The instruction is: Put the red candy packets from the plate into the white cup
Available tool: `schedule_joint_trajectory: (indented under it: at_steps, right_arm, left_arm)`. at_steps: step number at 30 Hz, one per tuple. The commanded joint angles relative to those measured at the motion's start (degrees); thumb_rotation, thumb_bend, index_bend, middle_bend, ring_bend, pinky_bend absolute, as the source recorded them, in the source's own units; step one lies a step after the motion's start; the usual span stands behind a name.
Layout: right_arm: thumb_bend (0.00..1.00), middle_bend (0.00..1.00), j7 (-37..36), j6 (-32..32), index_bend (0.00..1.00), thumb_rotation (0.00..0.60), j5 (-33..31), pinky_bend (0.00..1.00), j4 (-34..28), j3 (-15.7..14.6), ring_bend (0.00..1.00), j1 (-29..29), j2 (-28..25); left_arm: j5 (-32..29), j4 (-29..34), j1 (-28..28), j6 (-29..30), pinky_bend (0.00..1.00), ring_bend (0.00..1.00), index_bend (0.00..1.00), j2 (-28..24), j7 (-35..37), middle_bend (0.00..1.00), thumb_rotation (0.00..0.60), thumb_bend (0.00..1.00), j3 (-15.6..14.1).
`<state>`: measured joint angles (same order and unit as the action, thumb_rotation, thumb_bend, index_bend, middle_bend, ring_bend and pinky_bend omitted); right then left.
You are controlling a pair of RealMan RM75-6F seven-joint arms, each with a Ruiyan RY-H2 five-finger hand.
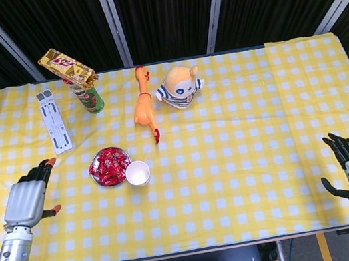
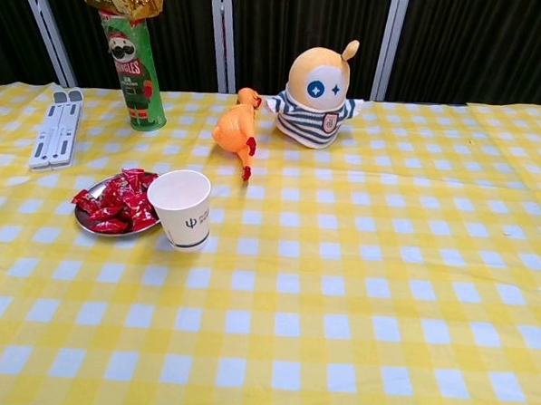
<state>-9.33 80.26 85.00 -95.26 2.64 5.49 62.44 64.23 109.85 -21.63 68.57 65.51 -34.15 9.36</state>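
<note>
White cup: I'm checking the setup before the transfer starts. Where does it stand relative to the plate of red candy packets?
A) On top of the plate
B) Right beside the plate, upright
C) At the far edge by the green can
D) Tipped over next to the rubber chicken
B: the white cup stands upright, mouth up, right beside the plate of red candy packets, as the chest view confirms.
</note>
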Motion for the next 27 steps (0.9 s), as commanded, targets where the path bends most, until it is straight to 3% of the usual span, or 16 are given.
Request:
schedule_joint_trajectory:
  at_steps: [1, 4, 6, 17, 27]
  right_arm:
    - [0.41, 0.00, -0.30, -0.05, 0.00, 0.600, -0.12, 0.00, 0.03, 0.04, 0.00, -0.02, -0.09]
    - [0.41, 0.00, -0.91, -0.19, 0.00, 0.600, -0.36, 0.00, 0.06, 0.11, 0.00, -0.02, -0.23]
    - [0.41, 0.00, -1.20, -0.24, 0.00, 0.600, -0.45, 0.00, 0.07, 0.15, 0.00, -0.02, -0.31]
    - [0.41, 0.00, -2.88, -0.58, 0.00, 0.600, -0.87, 0.00, 0.01, 0.43, 0.00, 0.10, -0.63]
    - [0.41, 0.00, -4.02, -0.57, 0.00, 0.600, -1.02, 0.00, -0.14, 0.56, 0.00, 0.04, -0.91]
  left_arm:
    - [-6.76, -0.91, -5.57, -3.78, 0.75, 0.69, 0.14, 3.25, -5.34, 0.29, 0.600, 0.17, 2.66]
    - [-10.51, -2.13, -8.32, -4.80, 0.90, 0.86, 0.16, 5.43, -7.90, 0.35, 0.600, 0.17, 3.23]
    - [-12.90, -2.85, -9.76, -5.43, 0.93, 0.89, 0.16, 6.55, -9.23, 0.32, 0.600, 0.17, 3.36]
    - [-30.33, -9.43, -20.58, -8.68, 0.91, 0.85, 0.14, 12.56, -20.73, 0.15, 0.600, 0.17, 2.29]
    - [-36.78, -15.66, -25.92, -8.19, 0.89, 0.83, 0.16, 17.69, -22.90, 0.16, 0.600, 0.17, 0.90]
